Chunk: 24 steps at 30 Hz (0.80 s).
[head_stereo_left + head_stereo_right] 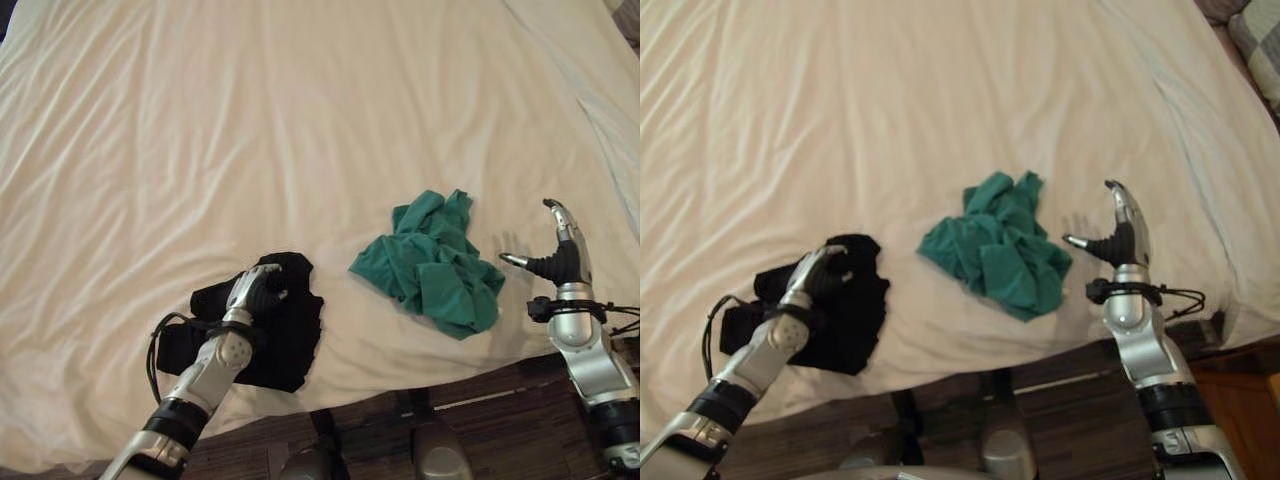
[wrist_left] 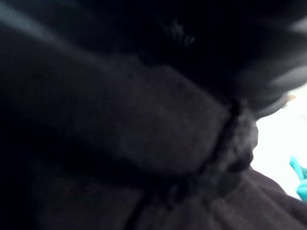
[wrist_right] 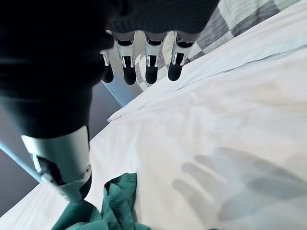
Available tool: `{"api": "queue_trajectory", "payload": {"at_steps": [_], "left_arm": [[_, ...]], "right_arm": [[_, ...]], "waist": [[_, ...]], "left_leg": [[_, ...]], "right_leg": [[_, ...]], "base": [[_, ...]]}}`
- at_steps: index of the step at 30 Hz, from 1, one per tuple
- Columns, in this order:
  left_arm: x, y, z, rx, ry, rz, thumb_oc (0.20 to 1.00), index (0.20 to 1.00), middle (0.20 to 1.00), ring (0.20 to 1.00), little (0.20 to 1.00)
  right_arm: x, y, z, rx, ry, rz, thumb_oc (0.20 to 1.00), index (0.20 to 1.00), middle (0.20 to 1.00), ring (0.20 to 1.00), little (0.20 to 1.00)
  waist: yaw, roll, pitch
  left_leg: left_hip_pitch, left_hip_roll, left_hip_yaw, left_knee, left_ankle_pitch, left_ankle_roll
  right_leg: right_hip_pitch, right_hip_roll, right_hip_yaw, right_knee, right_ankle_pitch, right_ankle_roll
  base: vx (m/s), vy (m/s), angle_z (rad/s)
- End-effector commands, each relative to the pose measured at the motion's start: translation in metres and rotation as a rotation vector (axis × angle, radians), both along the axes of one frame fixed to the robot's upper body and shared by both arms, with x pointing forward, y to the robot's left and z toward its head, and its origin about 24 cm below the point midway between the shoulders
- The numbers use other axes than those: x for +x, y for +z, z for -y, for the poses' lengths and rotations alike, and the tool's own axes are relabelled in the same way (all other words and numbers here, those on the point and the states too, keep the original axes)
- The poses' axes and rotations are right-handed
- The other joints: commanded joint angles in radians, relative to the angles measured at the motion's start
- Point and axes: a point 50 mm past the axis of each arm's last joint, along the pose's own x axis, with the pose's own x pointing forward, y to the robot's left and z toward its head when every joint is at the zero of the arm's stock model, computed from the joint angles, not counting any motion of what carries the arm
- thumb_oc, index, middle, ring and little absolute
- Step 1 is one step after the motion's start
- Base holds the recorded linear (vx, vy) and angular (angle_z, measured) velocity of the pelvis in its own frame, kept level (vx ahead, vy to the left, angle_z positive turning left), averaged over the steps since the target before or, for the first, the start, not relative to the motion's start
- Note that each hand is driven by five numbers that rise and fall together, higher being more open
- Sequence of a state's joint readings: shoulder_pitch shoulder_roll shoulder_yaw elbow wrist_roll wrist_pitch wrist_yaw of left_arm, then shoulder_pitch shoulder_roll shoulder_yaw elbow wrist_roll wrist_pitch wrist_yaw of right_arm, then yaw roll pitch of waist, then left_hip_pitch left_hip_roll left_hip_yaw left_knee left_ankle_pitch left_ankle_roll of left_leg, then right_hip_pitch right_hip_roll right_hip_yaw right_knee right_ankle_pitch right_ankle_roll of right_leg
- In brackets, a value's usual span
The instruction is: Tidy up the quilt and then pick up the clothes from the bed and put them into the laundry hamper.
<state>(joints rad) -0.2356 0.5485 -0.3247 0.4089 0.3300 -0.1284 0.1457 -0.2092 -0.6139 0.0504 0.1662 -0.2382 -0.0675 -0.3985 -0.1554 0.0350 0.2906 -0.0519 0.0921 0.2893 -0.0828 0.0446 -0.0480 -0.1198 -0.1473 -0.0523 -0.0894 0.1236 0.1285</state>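
Near the foot edge of the bed [image 1: 300, 110], cream quilt [image 1: 890, 90] spread flat with only shallow creases: smoothing step judged complete, clothes collection under way. Left hand [image 1: 258, 291] laid on top of the black garment [image 1: 285, 340], fingers curled down into the cloth; grip apparently closing on a bunched fold so that the whole piece lifts at once, though full closure not confirmed, left wrist view showing little beyond dark fabric. Black garment at the near left, flat and partly folded, close to the mattress edge, within easy reach. Green garment [image 1: 998, 245] crumpled in a loose heap to its right, apart from it, untouched. Right hand [image 1: 1118, 232] raised just beside the green heap, fingers straight, thumb spread, holding nothing, its shadow on the quilt below; posture suited to a descent onto that heap as the next pick. Laundry hamper yet to be located.
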Motion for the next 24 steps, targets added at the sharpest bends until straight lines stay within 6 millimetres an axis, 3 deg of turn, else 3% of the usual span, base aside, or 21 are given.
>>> {"api": "queue_trajectory", "payload": {"at_steps": [1, 3, 6, 7, 13, 17, 18, 20, 22, 24], "left_arm": [[0.0, -0.005, -0.013, 0.085, -0.008, -0.05, 0.2, 0.2, 0.2, 0.2, 0.2], [-0.005, -0.004, -0.027, 0.069, 0.037, -0.046, 0.2, 0.2, 0.2, 0.2, 0.2], [-0.011, -0.001, -0.044, 0.032, 0.089, -0.043, 0.2, 0.2, 0.2, 0.2, 0.2], [-0.02, 0.004, -0.059, 0.005, 0.141, -0.027, 0.2, 0.2, 0.2, 0.2, 0.2], [-0.039, 0.011, -0.091, -0.024, 0.269, 0.012, 0.2, 0.2, 0.2, 0.2, 0.2], [-0.045, 0.013, -0.094, -0.053, 0.288, 0.025, 0.2, 0.2, 0.2, 0.2, 0.2], [-0.044, 0.013, -0.09, -0.08, 0.284, 0.033, 0.2, 0.2, 0.2, 0.2, 0.2], [-0.044, 0.013, -0.091, -0.079, 0.284, 0.033, 0.2, 0.2, 0.2, 0.2, 0.2], [-0.039, 0.014, -0.085, -0.11, 0.268, 0.039, 0.2, 0.2, 0.2, 0.2, 0.2], [-0.034, 0.016, -0.078, -0.13, 0.239, 0.042, 0.2, 0.2, 0.2, 0.2, 0.2]], "right_arm": [[0.01, 0.056, -0.001, -0.136, 0.03, 0.2, 1.0, 1.0, 1.0, 1.0, 1.0], [0.018, 0.072, -0.006, -0.172, 0.064, 0.225, 1.0, 1.0, 1.0, 1.0, 1.0], [0.024, 0.075, -0.011, -0.163, 0.113, 0.199, 1.0, 1.0, 1.0, 1.0, 1.0], [0.026, 0.075, -0.01, -0.176, 0.131, 0.171, 1.0, 1.0, 1.0, 1.0, 1.0], [0.032, 0.061, -0.012, -0.199, 0.164, 0.064, 1.0, 1.0, 1.0, 1.0, 1.0], [0.038, 0.031, -0.012, -0.169, 0.166, -0.071, 1.0, 1.0, 1.0, 1.0, 1.0], [0.04, 0.007, -0.014, -0.103, 0.168, -0.166, 1.0, 1.0, 1.0, 1.0, 1.0], [0.04, 0.007, -0.014, -0.102, 0.169, -0.166, 1.0, 1.0, 1.0, 1.0, 1.0], [0.036, -0.045, -0.013, 0.044, 0.153, -0.38, 1.0, 1.0, 1.0, 1.0, 1.0], [0.029, -0.079, -0.008, 0.089, 0.112, -0.53, 1.0, 1.0, 1.0, 1.0, 1.0]], "waist": [[0.015, -0.027, -0.003], [0.039, -0.027, 0.012], [0.06, -0.025, 0.027], [0.08, -0.021, 0.037], [0.125, -0.015, 0.055], [0.149, -0.013, 0.067], [0.159, -0.013, 0.072], [0.157, -0.013, 0.071], [0.168, -0.016, 0.07], [0.172, -0.019, 0.07]], "left_leg": [[0.022, 0.012, 0.035, -0.004, -0.048, -0.022], [0.007, 0.01, 0.022, -0.004, -0.039, -0.024], [-0.007, 0.009, 0.016, -0.004, -0.03, -0.026], [-0.011, 0.009, 0.007, -0.004, -0.028, -0.028], [-0.03, 0.012, -0.018, -0.004, -0.008, -0.034], [-0.046, 0.011, -0.045, -0.004, 0.0, -0.038], [-0.052, 0.01, -0.057, -0.004, 0.003, -0.039], [-0.053, 0.01, -0.059, -0.004, 0.004, -0.039], [-0.059, 0.008, -0.077, -0.004, 0.005, -0.042], [-0.053, 0.006, -0.088, -0.004, 0.002, -0.045]], "right_leg": [[0.047, -0.004, 0.004, 0.024, -0.122, 0.023], [0.037, -0.005, -0.003, 0.029, -0.122, 0.022], [0.022, -0.005, -0.013, 0.04, -0.121, 0.019], [0.024, -0.005, -0.026, 0.044, -0.128, 0.019], [0.02, -0.002, -0.058, 0.055, -0.131, 0.013], [0.023, -0.004, -0.085, 0.063, -0.137, 0.009], [0.026, -0.004, -0.1, 0.064, -0.14, 0.008], [0.026, -0.004, -0.102, 0.064, -0.14, 0.008], [0.032, -0.003, -0.123, 0.065, -0.145, 0.006], [0.049, -0.005, -0.138, 0.061, -0.151, 0.005]], "base": [[0.0, 0.0, 0.0], [-0.05, -0.037, 0.0], [-0.03, -0.028, 0.12], [-0.01, -0.028, 0.23], [0.0, -0.035, 0.18], [-0.01, -0.034, 0.29], [-0.01, -0.026, 0.28], [-0.01, -0.011, 0.27], [-0.01, -0.037, 0.19], [0.0, -0.023, 0.26]]}}
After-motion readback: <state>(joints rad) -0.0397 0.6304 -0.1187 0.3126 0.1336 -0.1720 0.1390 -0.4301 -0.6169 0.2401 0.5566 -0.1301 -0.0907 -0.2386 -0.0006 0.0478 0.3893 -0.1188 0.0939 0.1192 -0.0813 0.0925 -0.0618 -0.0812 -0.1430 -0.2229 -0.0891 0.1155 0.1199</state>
